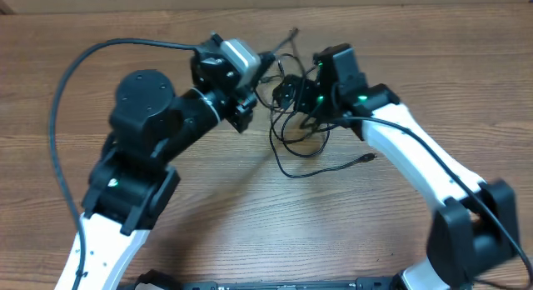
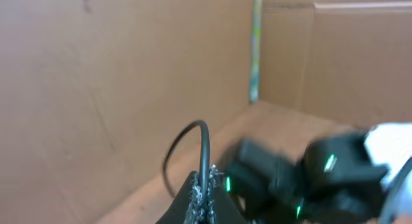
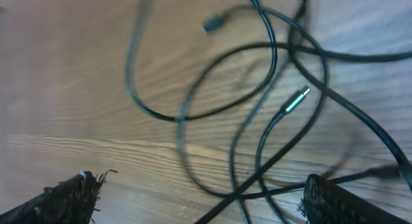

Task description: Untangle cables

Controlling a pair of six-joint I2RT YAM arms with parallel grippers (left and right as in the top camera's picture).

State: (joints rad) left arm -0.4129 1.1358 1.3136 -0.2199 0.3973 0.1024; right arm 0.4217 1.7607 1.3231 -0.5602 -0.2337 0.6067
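Tangled cables (image 1: 293, 115) lie far-centre on the table (image 1: 208, 207), between the arms. Left gripper (image 2: 203, 192) is pressed together, pinching one strand, probably to pull it out of the tangle. Right gripper (image 3: 203, 201) hovers spread wide above the loops, likely choosing a strand to pull free.

Tangled cables (image 1: 286, 93) clog the gap between left arm (image 1: 150, 115) and right arm (image 1: 416, 148). Front surface (image 1: 241, 215) is open. Cardboard wall (image 1: 125, 2) blocks the back.

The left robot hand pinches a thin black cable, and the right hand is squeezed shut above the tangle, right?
Not quite: the right gripper is wide open, not shut. The right wrist view shows its fingers far apart above the tangled thin black cables. The left gripper does pinch one.
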